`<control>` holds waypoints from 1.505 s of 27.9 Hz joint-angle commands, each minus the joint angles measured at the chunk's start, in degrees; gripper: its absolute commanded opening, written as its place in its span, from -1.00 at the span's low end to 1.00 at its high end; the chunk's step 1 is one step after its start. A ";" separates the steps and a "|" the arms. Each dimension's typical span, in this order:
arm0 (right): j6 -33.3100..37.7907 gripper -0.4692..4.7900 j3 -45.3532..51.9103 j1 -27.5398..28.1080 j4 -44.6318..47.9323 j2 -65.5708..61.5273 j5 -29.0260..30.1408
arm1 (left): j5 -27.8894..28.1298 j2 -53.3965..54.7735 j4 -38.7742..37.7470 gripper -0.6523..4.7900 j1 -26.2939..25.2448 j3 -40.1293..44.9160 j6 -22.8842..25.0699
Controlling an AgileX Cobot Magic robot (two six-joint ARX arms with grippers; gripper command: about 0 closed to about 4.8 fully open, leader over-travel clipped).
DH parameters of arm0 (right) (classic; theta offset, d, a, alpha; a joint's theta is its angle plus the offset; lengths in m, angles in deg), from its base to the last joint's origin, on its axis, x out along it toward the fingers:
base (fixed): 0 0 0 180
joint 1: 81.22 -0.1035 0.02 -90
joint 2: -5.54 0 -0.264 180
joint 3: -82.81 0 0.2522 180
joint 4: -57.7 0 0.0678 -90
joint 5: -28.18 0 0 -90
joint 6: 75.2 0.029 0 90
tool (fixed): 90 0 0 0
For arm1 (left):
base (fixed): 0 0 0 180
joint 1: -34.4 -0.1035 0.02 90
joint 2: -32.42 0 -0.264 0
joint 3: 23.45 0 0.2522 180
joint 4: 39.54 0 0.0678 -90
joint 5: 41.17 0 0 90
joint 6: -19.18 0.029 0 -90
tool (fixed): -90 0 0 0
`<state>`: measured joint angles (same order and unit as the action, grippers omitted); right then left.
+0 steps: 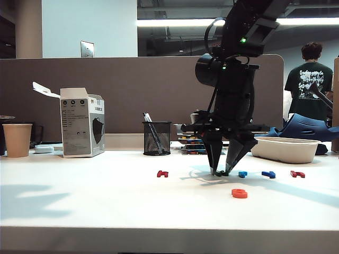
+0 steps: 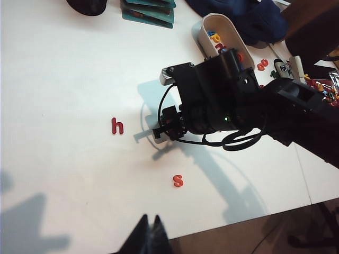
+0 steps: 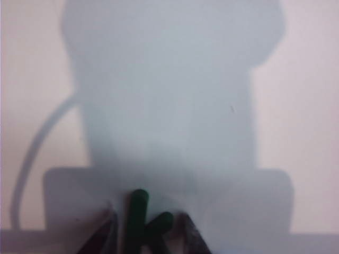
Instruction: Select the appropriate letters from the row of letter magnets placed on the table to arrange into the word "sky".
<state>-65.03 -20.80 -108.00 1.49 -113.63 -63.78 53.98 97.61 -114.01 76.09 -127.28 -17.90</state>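
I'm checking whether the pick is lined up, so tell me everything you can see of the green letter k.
The green letter k is a small, flat, dark green piece that looks like smooth plastic, with a straight stem and slanted arms. It lies flat on the white table, in the row between the dark-red h and the light-blue letter. The right gripper stands tips-down over it, a finger on either side of it; contact cannot be told. In the exterior view the fingertips mostly hide it.

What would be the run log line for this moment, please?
right gripper: down around green k, closing | left gripper: idle, raised | s: placed
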 commanded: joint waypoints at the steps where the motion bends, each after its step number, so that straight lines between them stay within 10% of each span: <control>1: 0.04 -0.49 0.48 -0.44 -3.45 -1.16 -0.04 | 0.15 -0.17 0.37 -0.78 -0.02 -0.15 0.24; 42: 0.26 -0.55 7.63 0.17 -22.18 2.99 0.15 | 0.13 -0.15 0.35 -0.78 -0.02 -0.15 0.24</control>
<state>-64.79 -15.57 -108.35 -20.63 -109.92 -62.05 54.00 97.59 -114.01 76.09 -127.28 -17.92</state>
